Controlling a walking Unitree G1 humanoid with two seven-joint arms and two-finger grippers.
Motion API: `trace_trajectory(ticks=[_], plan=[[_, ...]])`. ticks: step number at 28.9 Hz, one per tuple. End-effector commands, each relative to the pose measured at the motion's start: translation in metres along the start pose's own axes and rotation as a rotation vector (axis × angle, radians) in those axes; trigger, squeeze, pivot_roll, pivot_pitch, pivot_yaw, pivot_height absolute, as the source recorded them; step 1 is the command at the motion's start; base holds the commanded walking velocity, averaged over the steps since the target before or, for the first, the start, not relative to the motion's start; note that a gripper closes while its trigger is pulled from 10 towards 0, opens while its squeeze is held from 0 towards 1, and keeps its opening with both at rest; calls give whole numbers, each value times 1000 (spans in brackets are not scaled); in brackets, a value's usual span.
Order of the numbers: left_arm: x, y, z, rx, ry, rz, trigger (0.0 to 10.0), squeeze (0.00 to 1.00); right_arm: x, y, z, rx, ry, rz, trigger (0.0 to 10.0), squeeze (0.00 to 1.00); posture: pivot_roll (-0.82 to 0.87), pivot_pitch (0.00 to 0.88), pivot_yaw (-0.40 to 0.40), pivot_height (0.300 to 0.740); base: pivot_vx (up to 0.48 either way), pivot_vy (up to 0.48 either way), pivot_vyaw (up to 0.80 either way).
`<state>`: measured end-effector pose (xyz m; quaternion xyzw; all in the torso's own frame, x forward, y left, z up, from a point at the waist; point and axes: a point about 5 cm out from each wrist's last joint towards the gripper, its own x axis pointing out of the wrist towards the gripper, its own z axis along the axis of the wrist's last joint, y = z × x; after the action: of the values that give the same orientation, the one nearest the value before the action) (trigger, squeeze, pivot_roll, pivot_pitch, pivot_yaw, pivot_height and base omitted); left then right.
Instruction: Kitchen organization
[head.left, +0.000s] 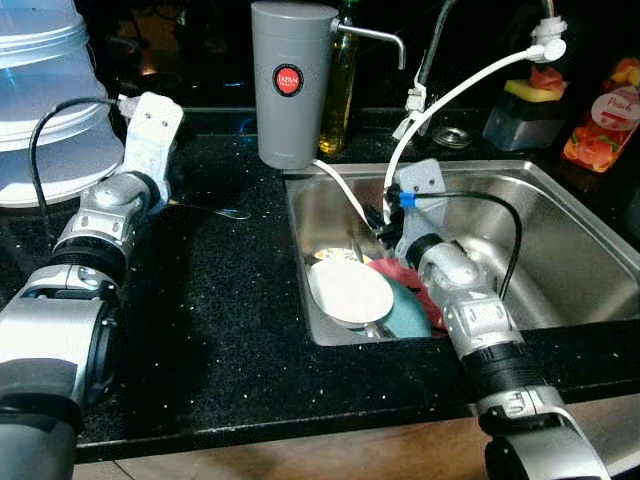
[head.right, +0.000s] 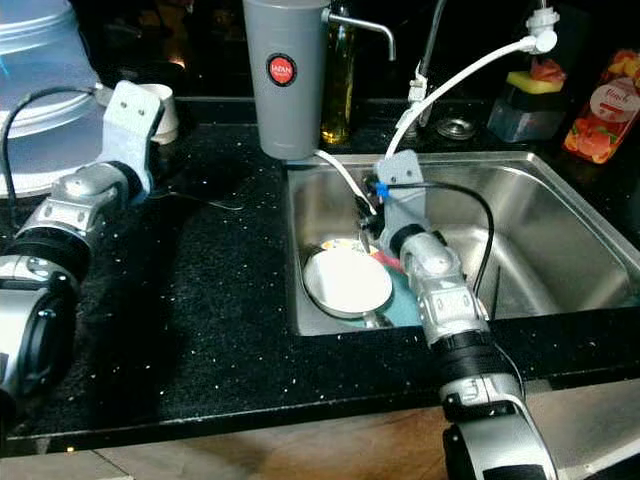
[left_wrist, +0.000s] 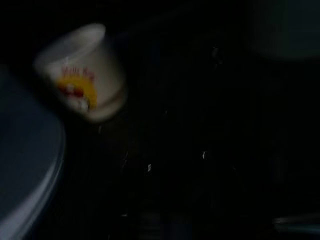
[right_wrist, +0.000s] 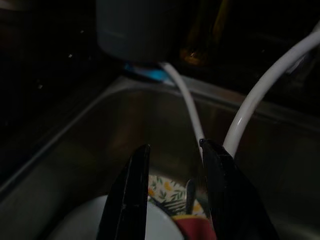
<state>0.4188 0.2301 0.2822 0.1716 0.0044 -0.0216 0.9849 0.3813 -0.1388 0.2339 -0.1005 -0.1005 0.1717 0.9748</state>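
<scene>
A steel sink (head.left: 585, 250) holds a pile of dishes: a white plate (head.left: 348, 290), a teal bowl (head.left: 408, 312), something red (head.left: 398, 270) and a flower-patterned plate (right_wrist: 162, 189) underneath. My right gripper (right_wrist: 175, 146) hangs over that pile near the sink's back left corner, open with nothing between its fingers. A utensil handle (right_wrist: 190, 191) pokes up just below them. My left arm (head.left: 110, 205) reaches over the black counter toward a white printed cup (left_wrist: 82, 72), which stands at the back left (head.right: 162, 104). The left fingers are lost in the dark.
A tall grey canister (head.left: 292, 80), an oil bottle (head.left: 340, 90) and the faucet (head.left: 432, 45) with white hoses (head.left: 455, 92) line the back. A sponge holder (head.left: 525, 108) and an orange bottle (head.left: 603, 118) stand back right. Stacked plastic tubs (head.left: 45, 100) fill the far left. A spoon (head.left: 218, 211) lies on the counter.
</scene>
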Motion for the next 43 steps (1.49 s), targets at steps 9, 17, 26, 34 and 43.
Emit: trace_trajectory(ticks=[9, 17, 26, 34, 43], plan=[[2, -15, -20, -82, 93, 10, 10000, 0, -7, 6, -2, -10, 12, 20, 10000, 0, 24, 199, 22, 740, 0, 0, 0], [0, -24, -32, -81, 229, -101, 10000, 0, -8, 6, 0, -18, 14, 23, 10000, 0, 25, 201, 23, 740, 0, 0, 0], [-8, -21, -31, 120, 448, -356, 10000, 0, -5, 3, 4, -32, 9, 31, 10000, 0, 36, 191, 12, 740, 0, 0, 0], [-16, -15, 1, 255, 398, -655, 10000, 0, -3, 2, 7, -34, -1, 30, 10000, 0, 42, 173, 13, 740, 0, 0, 0], [-40, -15, 18, 325, 278, -930, 10000, 0, 0, -1, 9, -17, -13, 26, 10000, 0, 53, 137, -9, 740, 0, 0, 0]])
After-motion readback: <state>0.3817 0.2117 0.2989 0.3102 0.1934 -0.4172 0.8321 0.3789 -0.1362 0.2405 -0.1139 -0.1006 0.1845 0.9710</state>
